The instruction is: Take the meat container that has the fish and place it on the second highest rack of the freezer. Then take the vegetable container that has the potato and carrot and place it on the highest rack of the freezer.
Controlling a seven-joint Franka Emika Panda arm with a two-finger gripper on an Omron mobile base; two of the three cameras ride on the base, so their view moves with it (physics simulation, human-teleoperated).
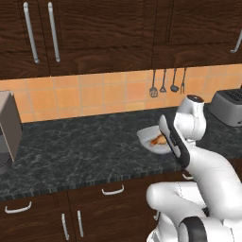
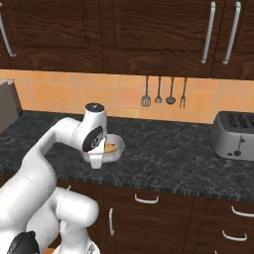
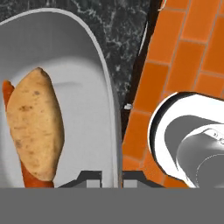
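The gripper (image 3: 111, 178) hangs low over the near rim of the vegetable container (image 3: 87, 61), a shallow white tray resting on the dark marbled counter (image 1: 85, 146). Its two dark fingertips (image 3: 89, 178) straddle that rim, one inside the tray and one outside, parted just wider than the wall; whether the pads already touch it cannot be told. Just ahead of the inner fingertip lies the potato (image 3: 36, 124), and the carrot (image 3: 30, 177) pokes out from beneath it on the side away from the rim. Beyond the outer fingertip the counter edge drops to the orange tiled floor (image 3: 183, 48). The step in hand looks like pinching the rim, so the closing should be square on the wall and deep enough that the tray does not tip when lifted. A level, slow lift would likely keep the potato from rolling against the fingers or spilling out.
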